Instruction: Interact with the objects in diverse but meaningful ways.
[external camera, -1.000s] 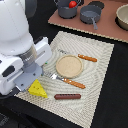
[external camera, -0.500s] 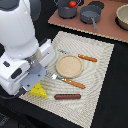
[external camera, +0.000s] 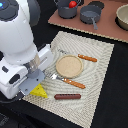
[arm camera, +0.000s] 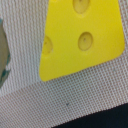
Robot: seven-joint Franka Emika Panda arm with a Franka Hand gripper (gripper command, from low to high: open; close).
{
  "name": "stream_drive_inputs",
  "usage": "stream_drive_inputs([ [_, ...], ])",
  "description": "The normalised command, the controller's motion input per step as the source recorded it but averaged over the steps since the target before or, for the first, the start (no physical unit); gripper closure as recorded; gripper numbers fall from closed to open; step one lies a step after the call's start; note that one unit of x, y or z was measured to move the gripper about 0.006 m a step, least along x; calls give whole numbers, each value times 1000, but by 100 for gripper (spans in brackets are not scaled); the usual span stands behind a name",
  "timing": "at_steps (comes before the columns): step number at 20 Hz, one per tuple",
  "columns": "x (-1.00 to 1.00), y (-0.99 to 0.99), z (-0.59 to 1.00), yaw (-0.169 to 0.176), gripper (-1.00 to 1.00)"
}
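The wrist view shows the cheese (arm camera: 82, 37) up close: a yellow wedge with three round dents, lying flat on the woven mat (arm camera: 30, 107), with the dark table (arm camera: 107, 122) showing past the mat's edge. One finger of the gripper shows at the left edge of that view. The exterior view shows much more. The cheese (external camera: 39, 91) peeks out from under the arm, near the mat's (external camera: 97, 70) corner. The brown sausage (external camera: 67, 96) lies on the mat just beside it, toward the exterior view's right. The tan plate (external camera: 68, 65) sits in the middle of the mat, with the fork (external camera: 67, 80) on one side and the knife (external camera: 82, 56) on the other. A red tomato (external camera: 73, 4) sits in a gray pot (external camera: 68, 9) on the brown board far back.

The big white arm (external camera: 22, 45) leans low over the mat's corner, right above the cheese. The gripper (external camera: 34, 82) is mostly hidden by the arm, so I cannot tell if it is apart or together.

Compared with half a second ago, the arm has moved further over the cheese and covers more of it. The other things have not moved
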Motion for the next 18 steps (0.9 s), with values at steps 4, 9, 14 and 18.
stream_drive_inputs([
  [4, 241, 36, 0, 19, -100],
  [9, 317, -111, 0, 0, -100],
  [14, 546, -263, 262, 2, -100],
  [18, 656, -270, 309, 18, -100],
])
